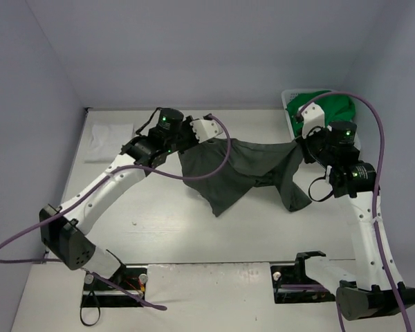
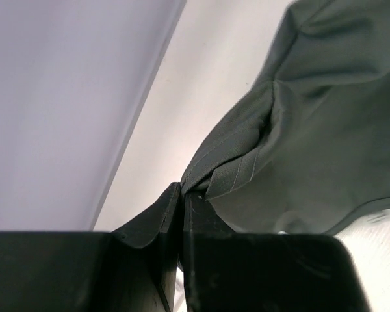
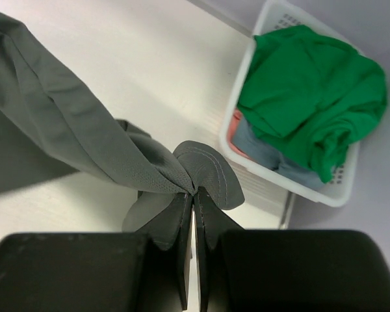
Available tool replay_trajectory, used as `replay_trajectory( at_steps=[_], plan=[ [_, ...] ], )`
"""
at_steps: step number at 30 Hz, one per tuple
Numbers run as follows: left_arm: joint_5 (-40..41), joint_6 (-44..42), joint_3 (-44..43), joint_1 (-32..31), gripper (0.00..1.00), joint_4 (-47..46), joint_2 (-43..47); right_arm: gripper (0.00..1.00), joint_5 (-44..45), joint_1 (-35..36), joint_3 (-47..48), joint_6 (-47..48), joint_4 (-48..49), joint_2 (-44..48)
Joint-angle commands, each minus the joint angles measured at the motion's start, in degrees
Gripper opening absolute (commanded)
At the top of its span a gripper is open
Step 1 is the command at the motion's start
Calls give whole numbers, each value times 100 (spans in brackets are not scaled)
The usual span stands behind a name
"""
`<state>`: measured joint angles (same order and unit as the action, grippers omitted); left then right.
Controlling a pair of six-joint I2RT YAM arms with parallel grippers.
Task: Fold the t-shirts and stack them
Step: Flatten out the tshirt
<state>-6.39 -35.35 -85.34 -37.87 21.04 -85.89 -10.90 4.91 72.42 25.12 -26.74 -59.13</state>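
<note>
A dark grey t-shirt [image 1: 242, 169] hangs stretched between my two grippers above the middle of the table, its lower part drooping onto the tabletop. My left gripper [image 1: 223, 140] is shut on the shirt's left edge; in the left wrist view the fingertips [image 2: 182, 188] pinch a stitched hem of the grey cloth [image 2: 325, 117]. My right gripper [image 1: 298, 143] is shut on the right edge, and its fingertips [image 3: 194, 192] clamp a bunched fold of the grey shirt [image 3: 65, 123]. A bright green t-shirt [image 3: 305, 91] lies over a blue-grey one [image 3: 263, 148] in the basket. A folded white t-shirt [image 1: 111, 138] lies at the back left.
A white plastic laundry basket [image 1: 289, 104] stands at the back right corner, just behind my right gripper; its rim [image 3: 242, 123] is close to the fingers. Something pink [image 3: 234, 128] shows under the basket's clothes. A white sheet [image 1: 207, 282] lies at the near edge between the arm bases.
</note>
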Motion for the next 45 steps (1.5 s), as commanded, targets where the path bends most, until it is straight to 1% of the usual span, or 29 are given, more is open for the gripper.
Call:
replay_trajectory(
  at_steps=[1,5,9,10,14,18,20,23,25,30,34,38,41,44,45],
  plan=[
    [-195,-50,-140,244,0,31,677,0,-588,28,325,71,108,-90],
    [-222,-156,-386,657,0,330,942,0,-800,273,282,124,64,-72],
    [-152,-261,-755,1149,0,603,1188,0,-168,1115,141,247,64,-151],
    [-134,-262,-834,1359,0,656,1319,0,-115,1205,132,256,73,-125],
    [-134,-261,-1221,1800,0,744,1776,0,-115,1329,246,282,125,173],
    [-46,-367,-1572,1836,0,770,2495,0,34,1320,333,449,213,481],
    [-46,-341,-1722,1836,0,831,2699,0,122,1294,343,537,213,604],
    [-125,-297,-2109,1836,0,1217,3024,0,18,1302,290,660,178,806],
    [-282,-253,-2424,1844,0,1665,3209,0,-114,1311,299,678,152,973],
    [-652,-59,-2803,1836,0,2605,3674,0,-509,1285,474,564,73,1307],
    [-784,-16,-3110,1844,0,2993,3895,0,-975,1171,746,520,73,1597],
    [-898,221,-3655,1844,0,3240,3895,0,-1002,1074,1220,529,90,1659],
    [-1030,327,-3560,1844,0,3275,3869,0,-915,1065,1248,511,82,1572],
    [-960,196,-3025,1844,0,3109,3816,0,-757,1065,985,651,99,1388],
    [-952,152,-2676,1844,0,3004,3781,0,-721,1074,715,695,134,1335]
  ],
)
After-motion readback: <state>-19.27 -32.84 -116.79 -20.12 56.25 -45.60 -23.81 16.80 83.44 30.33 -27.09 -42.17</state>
